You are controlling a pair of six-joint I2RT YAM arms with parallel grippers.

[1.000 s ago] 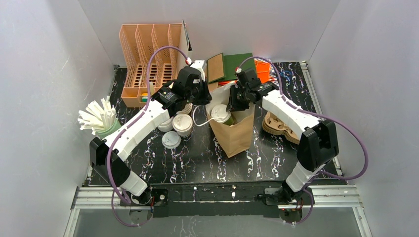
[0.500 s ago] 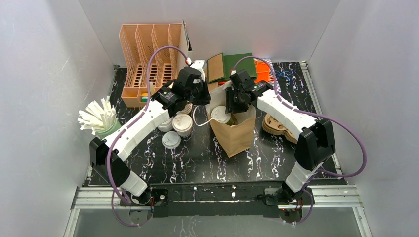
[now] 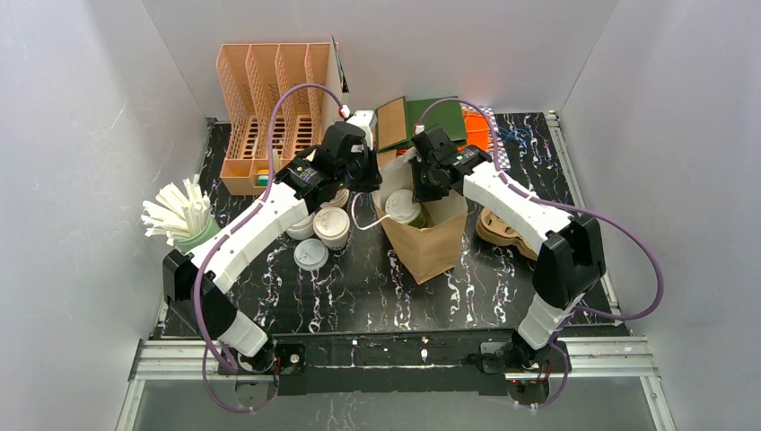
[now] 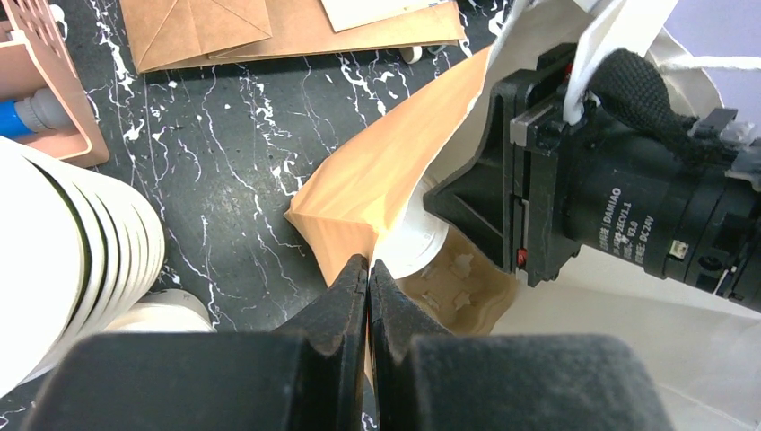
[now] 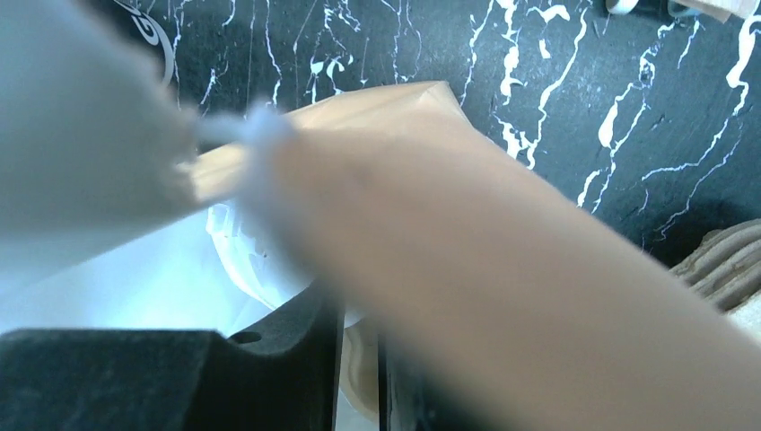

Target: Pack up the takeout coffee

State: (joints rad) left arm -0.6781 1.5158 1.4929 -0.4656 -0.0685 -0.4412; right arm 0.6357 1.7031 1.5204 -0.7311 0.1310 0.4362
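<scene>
The left gripper point(image 4: 369, 269) has its black jaws pressed flat together, pinching the creased rim of the brown kraft-paper bag point(image 3: 432, 250). The right gripper point(image 5: 359, 316) shows only a slim slit between its matt black jaws, with something pale in it. Blurred paper fills most of the right wrist view, so I cannot tell whether it grips anything. Seen from above, it hangs at the bag's upper rim, near the centre of the frame.

One green-walled paper coffee cup point(image 3: 401, 206), capped with a round white plastic sip lid, sits inside the bag's open mouth, on its left side. In the left wrist view its smooth lid shows partly, just beside a beige moulded-pulp insert point(image 4: 462, 280) with a dimpled surface.

A second white-lidded paper cup point(image 3: 331, 224) and a third white-lidded paper cup point(image 3: 310, 255) stand left of the bag on the black, white-veined marble-patterned table top point(image 3: 359, 296). A nested stack of lidless white-rimmed cups point(image 4: 81, 233) curves along the left edge of the left wrist view.

A peach perforated plastic organiser point(image 3: 269, 90) with four upright slots stands at the upper left. A green cup bristling with white wrapped straws point(image 3: 179, 215) stands at the left edge of the table. Ridged brown pulp carriers point(image 3: 507, 229) lie right of the bag.
</scene>
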